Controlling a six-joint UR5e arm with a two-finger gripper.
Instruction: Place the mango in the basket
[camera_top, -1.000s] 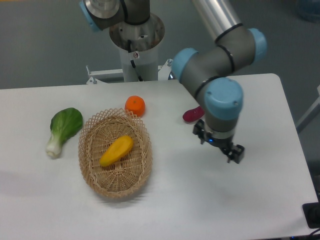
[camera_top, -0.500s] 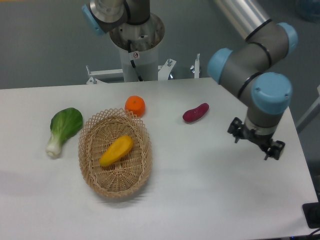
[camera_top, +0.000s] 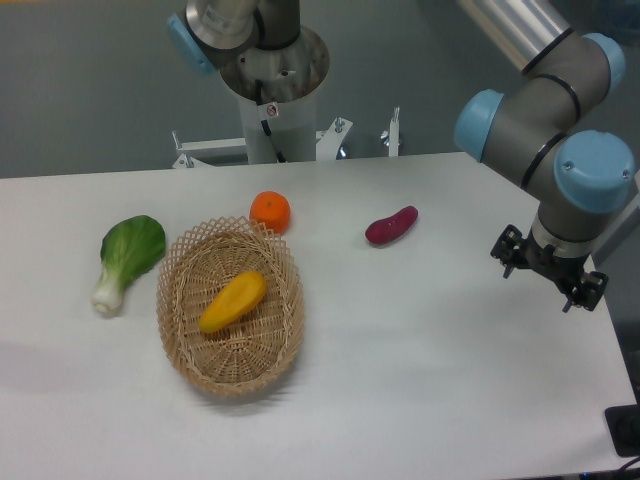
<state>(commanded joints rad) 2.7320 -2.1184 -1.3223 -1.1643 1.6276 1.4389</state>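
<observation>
The yellow-orange mango (camera_top: 233, 301) lies inside the oval wicker basket (camera_top: 183, 262) at the left of the table. My gripper (camera_top: 549, 276) is far to the right, near the table's right edge, well apart from the basket. Its fingers are spread and hold nothing.
A round orange (camera_top: 270, 211) sits just behind the basket. A green bok choy (camera_top: 127, 255) lies to the basket's left. A purple-red sweet potato (camera_top: 391, 225) lies in the middle back. The robot's base (camera_top: 273, 90) stands behind the table.
My arm has swung to the right, away from the middle of the table, uncovering the sweet potato. The mango has stayed in the basket.
</observation>
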